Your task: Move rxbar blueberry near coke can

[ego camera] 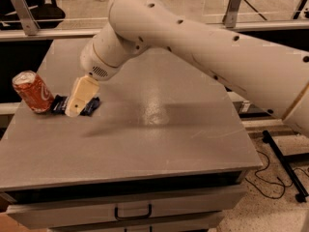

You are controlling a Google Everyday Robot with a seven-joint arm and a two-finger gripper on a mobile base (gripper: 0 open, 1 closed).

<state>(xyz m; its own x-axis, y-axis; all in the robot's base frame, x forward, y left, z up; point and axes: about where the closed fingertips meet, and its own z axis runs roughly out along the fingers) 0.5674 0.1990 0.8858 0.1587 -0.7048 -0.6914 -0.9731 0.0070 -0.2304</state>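
The coke can (32, 91), red with white script and a silver top, stands slightly tilted at the table's left edge. The rxbar blueberry (60, 104), a flat dark navy wrapper, lies on the table right beside the can, almost touching it. My gripper (77, 99) hangs over the middle of the bar and hides that part, so the bar's ends show on both sides of it. The cream arm reaches in from the upper right.
The grey table (159, 144) has a drawer with a handle (132, 211) under its front edge. A metal railing (21, 11) and glass panel run behind the table. A black stand base and cables (285, 168) lie on the floor at right.
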